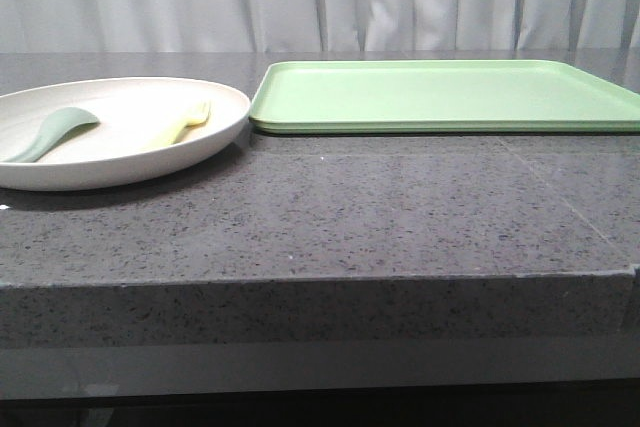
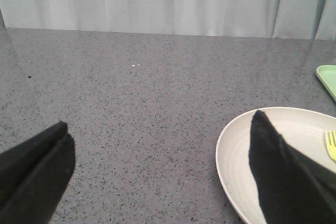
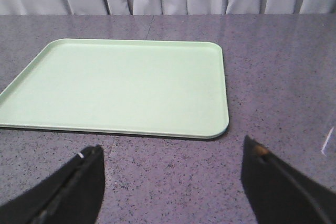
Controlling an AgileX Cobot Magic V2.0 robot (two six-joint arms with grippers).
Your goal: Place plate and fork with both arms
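Observation:
The cream plate sits on the grey stone table at the left. The pale-yellow fork lies in it on its right side, next to a muted green spoon. Neither gripper shows in the front view. In the left wrist view my left gripper is open and empty above the table; its one finger overlaps the plate, and the fork's tines show at the frame edge. In the right wrist view my right gripper is open and empty, a little short of the tray's near edge.
A flat light-green tray lies on the table right of the plate, almost touching its rim; it also shows in the right wrist view. The table's front edge runs across the front view. White curtains hang behind.

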